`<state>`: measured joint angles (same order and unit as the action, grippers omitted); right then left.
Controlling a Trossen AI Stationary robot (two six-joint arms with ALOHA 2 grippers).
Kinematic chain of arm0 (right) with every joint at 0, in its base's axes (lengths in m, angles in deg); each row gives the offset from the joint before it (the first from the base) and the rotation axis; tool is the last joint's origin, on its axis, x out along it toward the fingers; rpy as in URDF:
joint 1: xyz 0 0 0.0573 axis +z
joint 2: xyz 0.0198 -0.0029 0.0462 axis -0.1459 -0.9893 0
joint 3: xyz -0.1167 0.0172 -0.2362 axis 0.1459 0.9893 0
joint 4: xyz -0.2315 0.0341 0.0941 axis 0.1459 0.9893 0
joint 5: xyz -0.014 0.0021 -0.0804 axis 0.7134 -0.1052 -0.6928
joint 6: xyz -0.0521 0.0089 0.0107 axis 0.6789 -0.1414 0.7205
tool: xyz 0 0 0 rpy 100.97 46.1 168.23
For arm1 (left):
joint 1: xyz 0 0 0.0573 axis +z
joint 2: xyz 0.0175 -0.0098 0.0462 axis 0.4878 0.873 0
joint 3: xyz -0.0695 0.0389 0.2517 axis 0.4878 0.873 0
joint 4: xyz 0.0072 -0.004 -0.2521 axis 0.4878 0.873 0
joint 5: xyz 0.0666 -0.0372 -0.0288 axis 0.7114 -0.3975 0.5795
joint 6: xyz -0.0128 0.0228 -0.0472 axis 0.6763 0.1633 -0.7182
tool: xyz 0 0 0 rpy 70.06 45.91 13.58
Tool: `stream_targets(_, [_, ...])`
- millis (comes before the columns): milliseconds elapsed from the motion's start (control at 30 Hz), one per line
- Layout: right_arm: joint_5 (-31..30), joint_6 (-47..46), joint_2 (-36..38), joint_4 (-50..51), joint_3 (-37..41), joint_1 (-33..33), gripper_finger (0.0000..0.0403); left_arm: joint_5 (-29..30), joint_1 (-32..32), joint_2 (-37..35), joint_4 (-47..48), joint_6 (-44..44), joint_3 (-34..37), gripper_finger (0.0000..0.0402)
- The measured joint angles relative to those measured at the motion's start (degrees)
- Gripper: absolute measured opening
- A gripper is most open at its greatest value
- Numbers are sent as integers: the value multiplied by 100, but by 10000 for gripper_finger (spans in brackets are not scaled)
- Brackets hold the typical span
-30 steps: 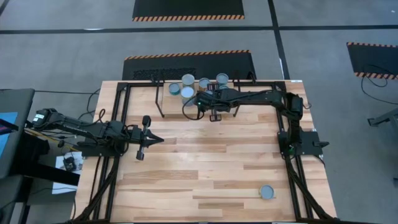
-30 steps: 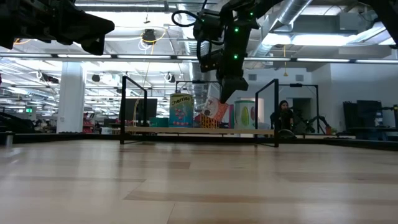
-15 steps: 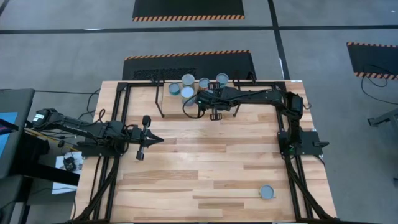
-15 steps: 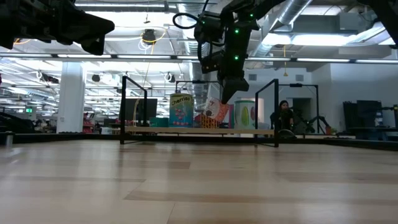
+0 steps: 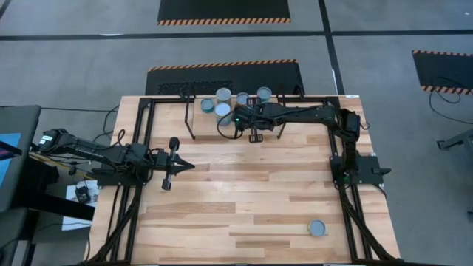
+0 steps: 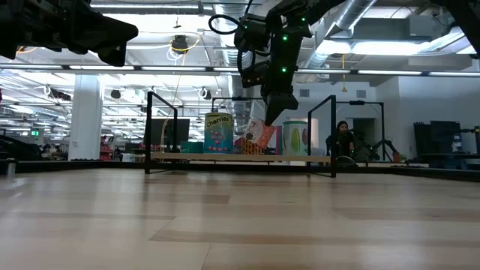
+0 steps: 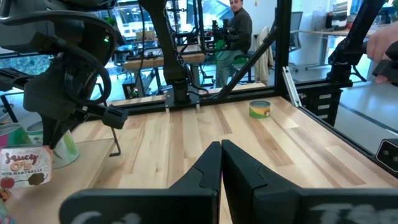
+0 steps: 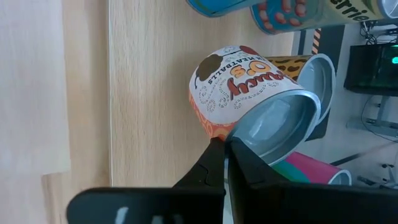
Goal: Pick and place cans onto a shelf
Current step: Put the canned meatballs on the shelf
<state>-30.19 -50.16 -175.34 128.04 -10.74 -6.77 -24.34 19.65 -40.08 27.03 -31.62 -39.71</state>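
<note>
The shelf (image 6: 225, 158) stands at the table's far edge with several cans on it, among them a teal one (image 6: 218, 133) and a green one (image 6: 295, 138). An orange-and-white can (image 8: 242, 93) is tilted over the shelf plank (image 8: 149, 93). My right gripper (image 8: 225, 152) is shut, with its tips at this can; it also shows in the high view (image 5: 235, 118). My left gripper (image 5: 185, 166) is shut and empty above the table's left middle. One more can (image 5: 318, 228) stands on its base on the table near the right front. My right gripper touches the orange-and-white can with its shut fingertips at the top rim (image 8: 231, 138), where the label meets the silvery top. The fingers slant down from above. The can leans (image 6: 259, 135). Whether the rim is pinched or only pressed, I cannot tell.
Black frame uprights (image 6: 154, 131) stand at both ends of the shelf. The other cans crowd close around the tilted one. A person (image 7: 239, 25) sits beyond the table. Bare tabletop (image 5: 244, 185) lies between the shelf and the lone can.
</note>
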Motion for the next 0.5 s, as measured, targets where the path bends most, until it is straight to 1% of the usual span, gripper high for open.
stream_targets(200, [30,65,0,2,0,-7,18,0,0,0,-2,-10,0,2])
stream_targets(500, [38,61,0,-20,0,-37,60,0,-2,0,-2,-15,0,2])
